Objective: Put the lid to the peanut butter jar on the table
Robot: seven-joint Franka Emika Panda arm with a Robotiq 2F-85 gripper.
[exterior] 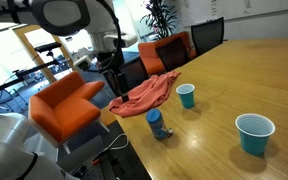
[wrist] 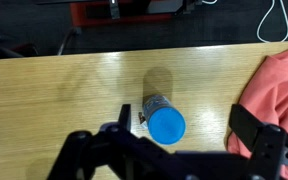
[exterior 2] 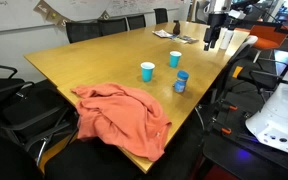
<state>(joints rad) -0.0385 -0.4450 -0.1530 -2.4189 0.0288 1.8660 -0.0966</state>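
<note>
A Robotiq pincer (wrist: pixel 184 118) hangs spread wide over the wooden worktop (wrist: pixel 64 90). Below it, framed between its fingers in the wrist view, stands the peanut butter jar (wrist: pixel 154 104), the blue lid (wrist: pixel 167 126) on top. A coral cloth (wrist: pixel 279 85) lies to one side of the pincer. A teal cup (exterior: pixel 186 95) and a second teal cup (exterior: pixel 254 133) stand farther off.

Surfaces noted: wood, plastic, cloth.
desk (wrist: pixel 64 90): wood, smooth top, fine light-brown grain, faint sheen. lid (wrist: pixel 167 126): blue plastic, smooth, matt. cups (exterior: pixel 255 133): teal plastic, smooth. cloth (wrist: pixel 279 85): orange-pink fabric, soft, matt, creased. chairs (exterior: pixel 64 105): orange fabric upholstery.
</note>
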